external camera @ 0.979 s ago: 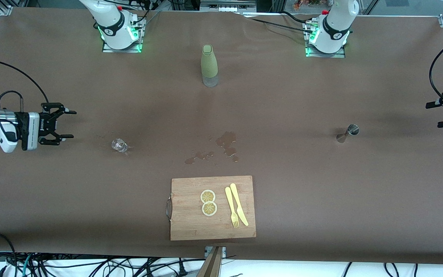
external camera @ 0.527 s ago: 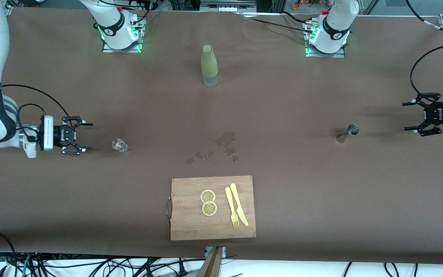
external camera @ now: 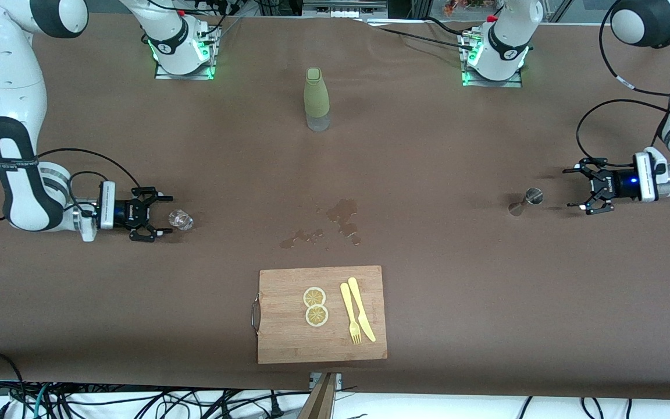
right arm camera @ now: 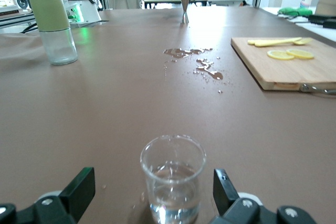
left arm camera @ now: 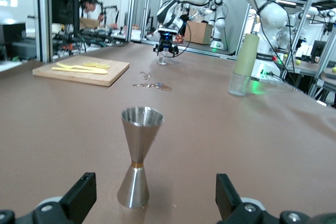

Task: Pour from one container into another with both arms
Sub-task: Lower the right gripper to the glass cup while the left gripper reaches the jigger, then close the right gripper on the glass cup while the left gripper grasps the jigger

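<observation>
A tiny clear glass cup [external camera: 181,219] with a little clear liquid stands toward the right arm's end of the table. My right gripper [external camera: 164,216] is low over the table beside it, open, its fingertips just short of the cup [right arm camera: 173,179] and not touching it; the right gripper [right arm camera: 151,190] holds nothing. A small silver hourglass jigger [external camera: 527,201] stands upright toward the left arm's end. My left gripper [external camera: 570,188] is open and low beside it, a short gap away. In the left wrist view the jigger [left arm camera: 137,161] stands just ahead of the empty left gripper [left arm camera: 155,196].
A tall olive-green bottle [external camera: 316,99] stands mid-table, near the arm bases. A wet spill [external camera: 341,218] lies between the two containers. Nearer the front camera, a wooden cutting board [external camera: 282,340] carries two lemon slices [external camera: 315,306] and a yellow fork and knife [external camera: 357,317].
Both arms have swung in from the table ends and dropped lower: the right gripper has closed in on the glass cup, the left gripper on the jigger. Both stayed open.
</observation>
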Action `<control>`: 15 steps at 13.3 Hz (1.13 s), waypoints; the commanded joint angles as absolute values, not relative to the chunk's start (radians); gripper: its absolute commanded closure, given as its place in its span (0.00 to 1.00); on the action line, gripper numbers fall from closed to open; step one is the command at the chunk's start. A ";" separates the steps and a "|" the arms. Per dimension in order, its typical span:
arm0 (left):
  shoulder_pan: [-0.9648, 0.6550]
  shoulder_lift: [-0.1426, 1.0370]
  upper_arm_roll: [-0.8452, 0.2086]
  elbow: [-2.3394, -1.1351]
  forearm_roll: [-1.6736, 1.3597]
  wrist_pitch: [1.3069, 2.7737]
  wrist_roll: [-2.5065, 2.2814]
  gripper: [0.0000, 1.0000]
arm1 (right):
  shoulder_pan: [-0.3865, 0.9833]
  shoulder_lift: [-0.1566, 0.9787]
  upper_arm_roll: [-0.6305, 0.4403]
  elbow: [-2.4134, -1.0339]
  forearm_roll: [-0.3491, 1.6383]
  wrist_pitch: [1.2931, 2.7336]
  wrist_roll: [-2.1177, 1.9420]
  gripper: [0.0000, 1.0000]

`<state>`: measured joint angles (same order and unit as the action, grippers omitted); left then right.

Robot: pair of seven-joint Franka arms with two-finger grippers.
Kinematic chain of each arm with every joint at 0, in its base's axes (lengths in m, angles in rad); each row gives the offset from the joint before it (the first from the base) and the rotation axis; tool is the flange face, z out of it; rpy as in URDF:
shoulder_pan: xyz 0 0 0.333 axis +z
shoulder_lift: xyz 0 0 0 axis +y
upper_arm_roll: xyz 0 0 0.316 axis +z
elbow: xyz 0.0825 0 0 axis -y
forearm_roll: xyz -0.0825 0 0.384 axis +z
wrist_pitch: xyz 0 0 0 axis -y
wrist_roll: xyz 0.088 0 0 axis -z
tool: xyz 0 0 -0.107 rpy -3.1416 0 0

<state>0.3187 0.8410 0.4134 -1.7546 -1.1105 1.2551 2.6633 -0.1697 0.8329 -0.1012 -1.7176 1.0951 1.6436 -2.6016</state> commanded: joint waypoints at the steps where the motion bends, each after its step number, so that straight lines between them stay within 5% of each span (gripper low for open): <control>1: 0.331 0.914 0.396 -1.730 -1.170 1.246 2.880 0.00 | -0.176 0.880 -0.092 -1.694 1.155 1.641 -2.643 0.00; 9: 0.299 1.009 0.304 -1.709 -1.262 1.256 2.901 0.00 | -0.161 0.951 -0.049 -1.643 1.201 1.649 -2.669 0.04; 10: 0.298 1.011 0.296 -1.709 -1.262 1.258 2.898 0.00 | -0.161 0.956 -0.049 -1.643 1.203 1.648 -2.669 0.19; 12: 0.296 1.008 0.285 -1.707 -1.262 1.258 2.893 0.00 | -0.169 0.957 -0.049 -1.641 1.207 1.634 -2.669 0.65; 15: 0.293 1.006 0.270 -1.692 -1.262 1.256 2.893 0.00 | -0.176 0.959 -0.049 -1.641 1.239 1.603 -2.672 0.99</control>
